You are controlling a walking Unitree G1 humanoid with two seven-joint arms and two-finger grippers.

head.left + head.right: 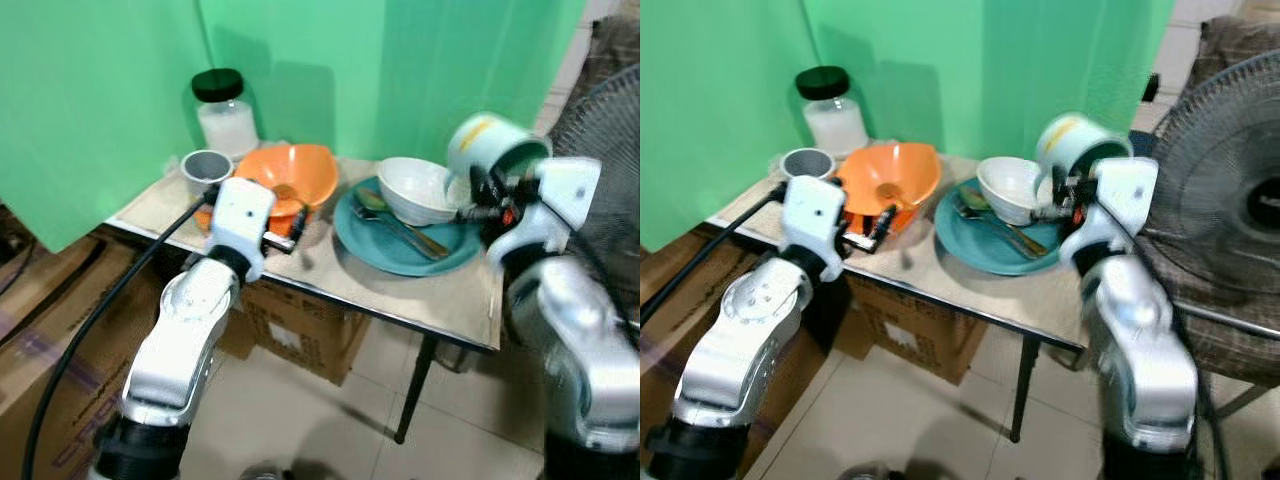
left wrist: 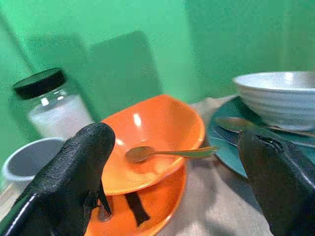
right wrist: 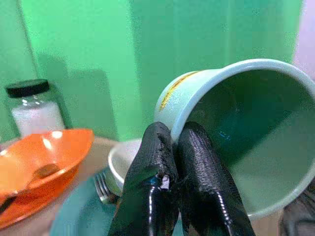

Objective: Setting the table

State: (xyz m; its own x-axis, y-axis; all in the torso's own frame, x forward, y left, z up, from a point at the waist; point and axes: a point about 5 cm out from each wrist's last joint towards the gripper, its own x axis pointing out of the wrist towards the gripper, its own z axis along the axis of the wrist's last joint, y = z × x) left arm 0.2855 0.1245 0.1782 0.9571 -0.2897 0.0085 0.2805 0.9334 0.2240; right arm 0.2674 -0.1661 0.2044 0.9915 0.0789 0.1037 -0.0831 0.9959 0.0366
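Green backdrop behind table (image 1: 300,270): I am pinching the pale green enamel cup (image 1: 487,148) by its rim with the right gripper (image 3: 178,142); left gripper (image 2: 172,162) is gaping before the orange plastic bowl (image 2: 157,135).

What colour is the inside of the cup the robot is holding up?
Dark green inside the cup, pale mint outside with a yellow mark; the right wrist view shows it best.

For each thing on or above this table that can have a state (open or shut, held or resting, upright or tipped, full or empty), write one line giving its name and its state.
Mug: held in the air, tipped, empty.
Right gripper: shut on the mug's rim.
Left gripper: open, facing the orange bowl.
Jar: lid on, upright, holding something white.
Orange bowl: on the table, spoon inside.
White bowl: resting on the teal plate.
Grey cup: upright.
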